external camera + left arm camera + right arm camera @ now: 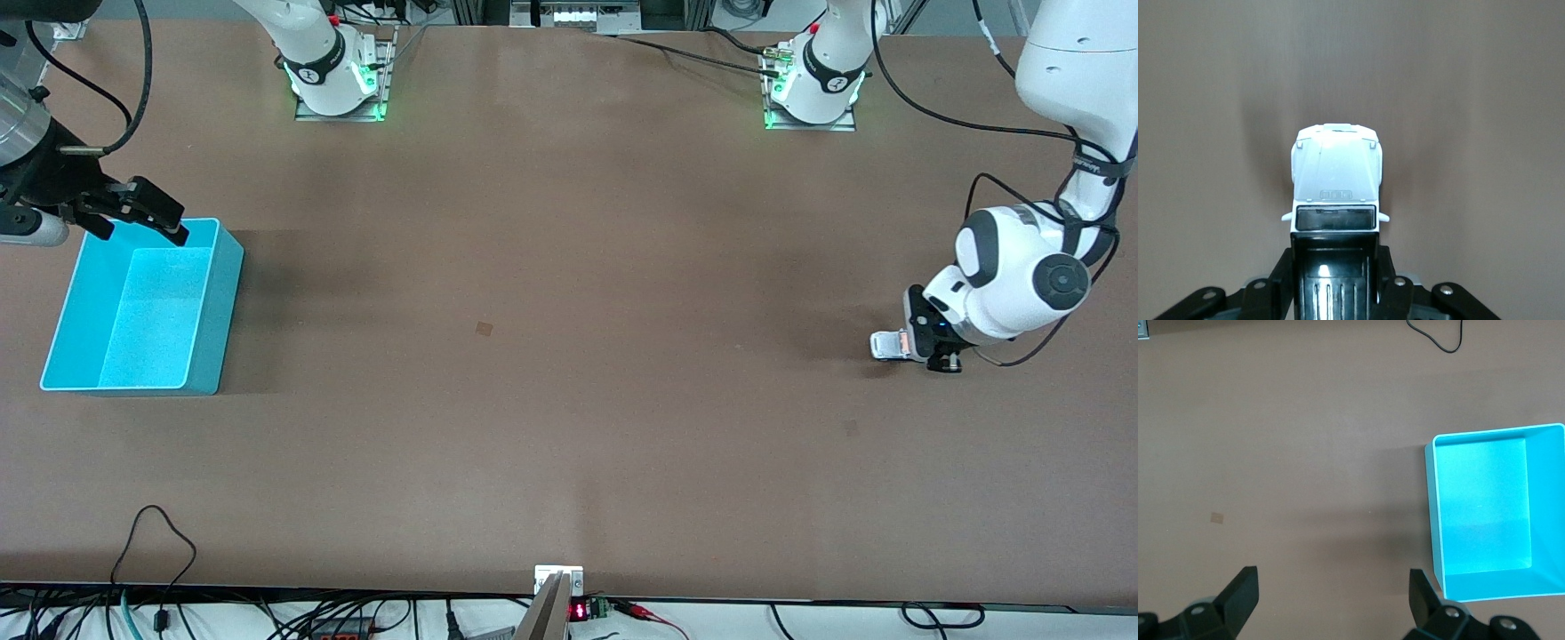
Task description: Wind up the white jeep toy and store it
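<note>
Down at the left arm's end of the desk (569, 444), well apart from the blue bin (206, 356), the left pincer (893, 345) is clamped on the white jeep toy (1337, 180); its rear and wheels are hidden between the fingers. The right pincer (142, 218) hangs spread wide and holds nothing over the bin's rim, its arm cut off at the edge.
</note>
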Available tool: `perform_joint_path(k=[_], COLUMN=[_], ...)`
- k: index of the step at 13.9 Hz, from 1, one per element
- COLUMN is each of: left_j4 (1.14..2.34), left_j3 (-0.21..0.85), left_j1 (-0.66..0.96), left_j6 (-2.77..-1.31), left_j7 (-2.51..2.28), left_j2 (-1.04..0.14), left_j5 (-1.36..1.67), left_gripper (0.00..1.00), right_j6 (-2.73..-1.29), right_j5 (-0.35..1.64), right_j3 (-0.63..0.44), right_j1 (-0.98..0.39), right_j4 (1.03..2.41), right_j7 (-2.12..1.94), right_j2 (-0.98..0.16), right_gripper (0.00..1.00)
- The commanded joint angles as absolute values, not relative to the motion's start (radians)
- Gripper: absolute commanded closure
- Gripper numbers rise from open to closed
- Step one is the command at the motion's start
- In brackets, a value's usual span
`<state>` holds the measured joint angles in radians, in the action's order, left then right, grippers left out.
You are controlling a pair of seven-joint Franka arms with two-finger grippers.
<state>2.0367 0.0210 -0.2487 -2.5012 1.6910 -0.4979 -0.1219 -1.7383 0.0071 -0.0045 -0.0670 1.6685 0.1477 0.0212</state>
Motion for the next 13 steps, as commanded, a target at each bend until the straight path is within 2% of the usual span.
perform_joint_path(k=[1, 11, 12, 13], left_j4=[2.01, 1.993, 1.993, 1.993], left_j3=[0.026, 0.021, 0.021, 0.021], left_j1=[-0.294, -0.316, -0.316, -0.318], left_j6=[-2.488, -2.491, -2.49, -2.49], left_j7=[1.755, 1.778, 1.776, 1.776], left_j2=[-0.568, -0.581, -0.581, -0.581], left_j5=[-0.138, -0.138, -0.138, -0.138], left_gripper=[0.75, 0.73, 0.7, 0.5], right_j6=[-1.732, -1.732, -1.732, -1.732], right_j5=[-0.003, -0.003, -0.003, -0.003], right_j3=[-0.005, -0.005, -0.005, -0.005], right_j1=[-0.067, -0.067, -0.067, -0.067], right_j4=[1.689, 1.689, 1.689, 1.689], right_j7=[0.155, 0.155, 0.155, 0.155], right_j2=[0.044, 0.045, 0.044, 0.046], right_gripper=[0.0, 0.0, 0.0, 0.0])
